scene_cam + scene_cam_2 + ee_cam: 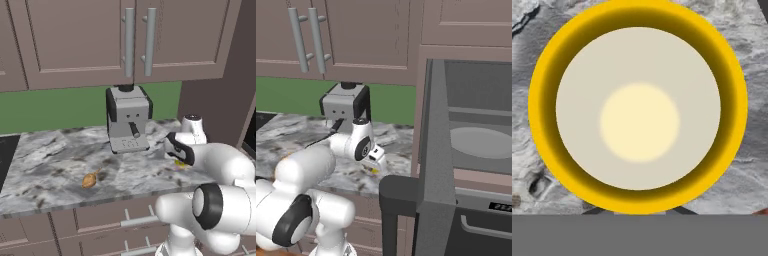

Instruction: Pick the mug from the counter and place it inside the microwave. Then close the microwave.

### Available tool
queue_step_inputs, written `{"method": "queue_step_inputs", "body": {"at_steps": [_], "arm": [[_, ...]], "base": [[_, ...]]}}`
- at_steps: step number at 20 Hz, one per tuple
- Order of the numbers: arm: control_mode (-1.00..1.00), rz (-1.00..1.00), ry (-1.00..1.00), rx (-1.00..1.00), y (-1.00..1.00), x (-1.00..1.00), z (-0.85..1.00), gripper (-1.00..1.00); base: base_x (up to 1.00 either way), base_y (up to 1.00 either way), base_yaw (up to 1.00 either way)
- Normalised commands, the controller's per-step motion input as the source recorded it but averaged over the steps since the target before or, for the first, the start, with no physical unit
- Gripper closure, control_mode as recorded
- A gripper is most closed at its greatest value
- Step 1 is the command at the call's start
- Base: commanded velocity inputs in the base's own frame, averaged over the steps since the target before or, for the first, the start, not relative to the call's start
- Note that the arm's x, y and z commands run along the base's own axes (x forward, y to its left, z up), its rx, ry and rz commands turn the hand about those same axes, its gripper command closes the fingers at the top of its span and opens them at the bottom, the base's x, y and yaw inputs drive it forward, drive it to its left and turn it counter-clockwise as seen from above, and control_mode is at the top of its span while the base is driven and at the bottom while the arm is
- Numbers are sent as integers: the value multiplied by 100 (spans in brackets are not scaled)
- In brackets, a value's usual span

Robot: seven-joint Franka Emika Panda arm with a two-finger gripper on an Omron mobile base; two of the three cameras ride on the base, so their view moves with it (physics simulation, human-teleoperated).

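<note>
The yellow mug stands upright on the marbled counter, and the hand view looks straight down into its cream inside. My gripper is low over the mug's near rim, with only slivers of the dark fingertips showing, and it is shut on the mug's wall. From the base views just a bit of yellow mug peeks out under the gripper. The microwave stands open at the right, its turntable visible and its door swung out toward me.
A grey coffee machine stands at the back of the counter, close behind the hand. A brown lumpy food item lies toward the front. A dark cooktop sits at the far left. Wall cabinets hang above.
</note>
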Motion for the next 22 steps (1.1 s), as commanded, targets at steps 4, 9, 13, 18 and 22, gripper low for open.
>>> {"method": "queue_step_inputs", "body": {"at_steps": [4, 9, 13, 18, 22], "arm": [[-100, 2, -6, 0, 7, -31, 53, 100], [-100, 4, -1, 0, 33, -26, 43, 100], [-100, 4, 0, 0, 48, -35, 34, 100], [-100, 5, 0, 1, 49, -55, 33, 100], [-100, 9, -1, 0, 54, -54, 39, 100]], "base": [[0, 0, 0], [0, 0, 0], [0, 0, 0], [0, 0, 0], [0, 0, 0]]}}
